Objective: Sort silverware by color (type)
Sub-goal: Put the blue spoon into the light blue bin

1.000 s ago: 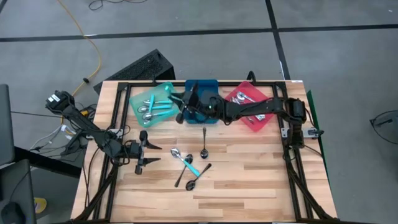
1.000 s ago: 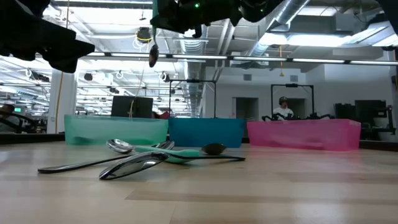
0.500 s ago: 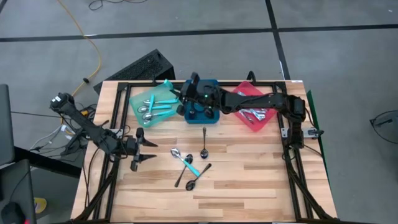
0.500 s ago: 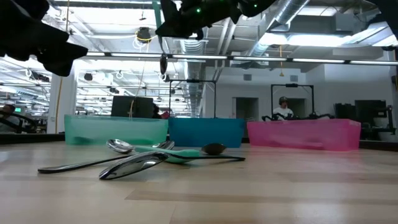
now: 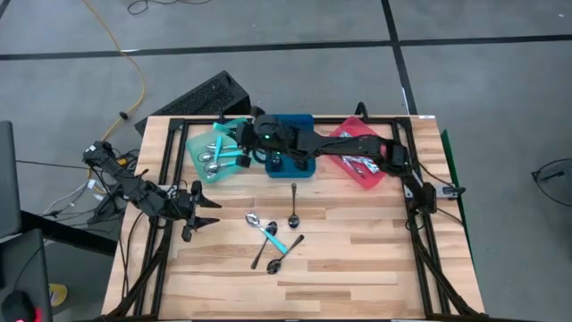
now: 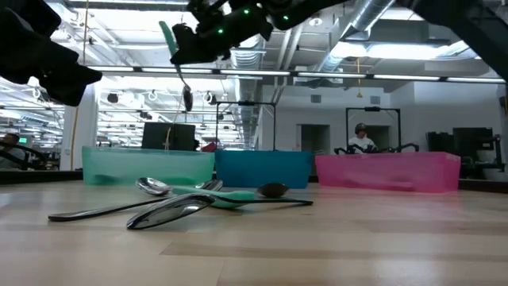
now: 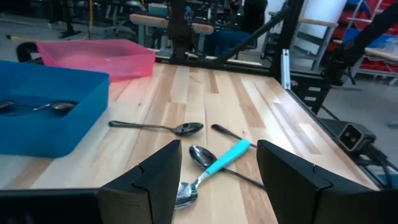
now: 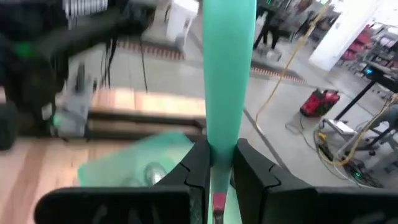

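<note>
My right gripper [image 5: 245,143] reaches across from the right and hangs above the teal tray [image 5: 207,165], shut on a teal-handled spoon [image 6: 184,79]. That tray holds other teal-handled spoons [image 5: 214,156]. My left gripper [image 5: 198,215] stands open near the table's left edge, with nothing between its fingers [image 7: 283,177]. On the bare wood in the middle lie a teal-handled spoon [image 5: 268,231], a black spoon [image 5: 293,204] and two more dark spoons [image 5: 275,255]. My right gripper pinches the spoon's teal plastic handle [image 8: 227,118] between its two fingers [image 8: 198,163], which lie across it. The handle's free end sticks up past the fingers and the metal bowl [image 6: 187,100] hangs below. The spoon is lifted clear, high above the tray.
A blue tray [image 5: 308,170] with dark spoons stands in the middle at the far edge, and a red tray [image 5: 380,174] with silver spoons to its right. Black frame rails run along the table's sides. Bare wood lies toward the near edge.
My right gripper has carried the teal-handled spoon toward the table's left, from above the blue tray to above the teal tray, rolling a little; the spoon stays hanging clear. My left gripper has drawn back slightly toward the left edge, still open.
</note>
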{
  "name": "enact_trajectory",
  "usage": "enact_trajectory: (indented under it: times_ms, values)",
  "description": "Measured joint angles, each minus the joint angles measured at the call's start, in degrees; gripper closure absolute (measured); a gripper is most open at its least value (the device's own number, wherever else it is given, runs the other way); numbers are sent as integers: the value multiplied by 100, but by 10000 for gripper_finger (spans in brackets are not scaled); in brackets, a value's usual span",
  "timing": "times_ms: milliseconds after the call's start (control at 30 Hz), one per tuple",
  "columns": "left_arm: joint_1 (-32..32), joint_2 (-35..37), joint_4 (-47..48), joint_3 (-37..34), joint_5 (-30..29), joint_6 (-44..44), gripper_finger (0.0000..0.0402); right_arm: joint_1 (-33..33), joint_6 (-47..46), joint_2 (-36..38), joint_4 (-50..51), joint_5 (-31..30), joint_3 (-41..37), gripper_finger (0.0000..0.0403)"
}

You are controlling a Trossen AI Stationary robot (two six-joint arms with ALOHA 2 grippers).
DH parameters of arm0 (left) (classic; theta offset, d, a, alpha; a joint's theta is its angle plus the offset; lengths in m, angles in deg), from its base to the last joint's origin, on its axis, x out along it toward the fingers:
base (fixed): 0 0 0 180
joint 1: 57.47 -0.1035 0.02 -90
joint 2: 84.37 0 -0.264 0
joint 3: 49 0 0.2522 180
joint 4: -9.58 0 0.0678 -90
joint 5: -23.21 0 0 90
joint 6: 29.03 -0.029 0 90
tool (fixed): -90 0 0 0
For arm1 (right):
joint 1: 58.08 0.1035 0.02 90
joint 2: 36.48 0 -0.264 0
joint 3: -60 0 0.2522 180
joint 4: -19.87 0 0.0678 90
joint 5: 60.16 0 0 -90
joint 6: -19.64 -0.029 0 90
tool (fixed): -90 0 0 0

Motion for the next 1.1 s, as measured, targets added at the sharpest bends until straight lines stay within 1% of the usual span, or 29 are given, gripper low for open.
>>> enact_trajectory:
  times_ms: [100,167,300,400,467,533,800,1000,1100]
  values:
    - [3,24,40,7,105,-42,207,-1,421,-374,544,-20,674,334]
    - [4,8,55,11,106,-58,207,15,745,-654,889,-189,1065,334]
    - [7,-3,78,15,113,-138,207,80,1161,-1228,1270,-753,1739,334]
    - [7,-3,81,15,113,-178,207,130,1460,-1661,1348,-1464,2115,334]
    - [7,-5,85,15,110,-181,207,165,1780,-1875,1199,-1921,2159,334]
    - [7,-4,88,17,110,-182,207,195,1960,-1982,1102,-2102,2121,334]
    - [7,-9,90,17,71,-205,207,211,1941,-2177,1090,-2186,2119,334]
    - [7,-9,92,17,62,-207,207,204,1424,-2166,908,-1909,2121,334]
    - [7,-9,92,17,58,-207,207,215,1044,-2167,772,-1647,2121,334]
